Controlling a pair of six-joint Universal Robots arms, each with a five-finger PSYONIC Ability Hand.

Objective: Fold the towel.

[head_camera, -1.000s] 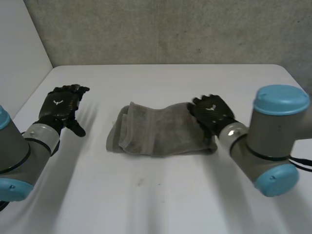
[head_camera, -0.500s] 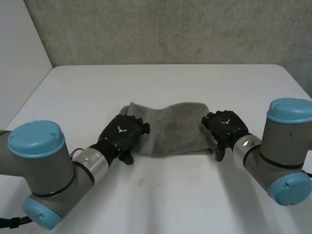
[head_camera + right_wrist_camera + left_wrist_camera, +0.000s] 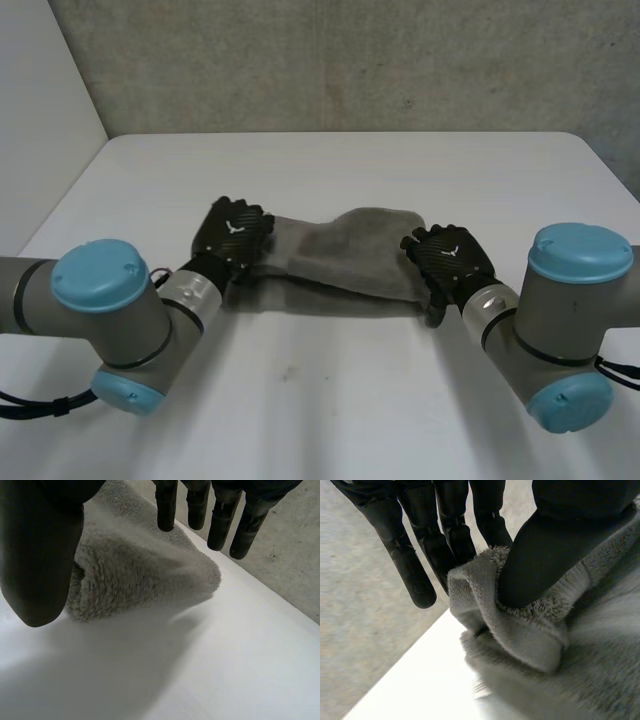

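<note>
1. Looking down, we see the grey towel (image 3: 345, 250) lying across the middle of the white table (image 3: 330, 170), between the two hands.
2. The left hand (image 3: 232, 232), palm down, pinches the towel's left end between thumb and fingers.
3. The right hand (image 3: 450, 258), palm down, pinches the right end with straight fingers and thumb.

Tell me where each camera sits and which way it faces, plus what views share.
Head view: behind, between the arms, looking down at the table; both arms and robot hands show.
Left wrist view: on that wrist, looking along the left robot hand pinching the towel's end.
Right wrist view: on that wrist, along the right robot hand holding the other end.
All share the towel.
</note>
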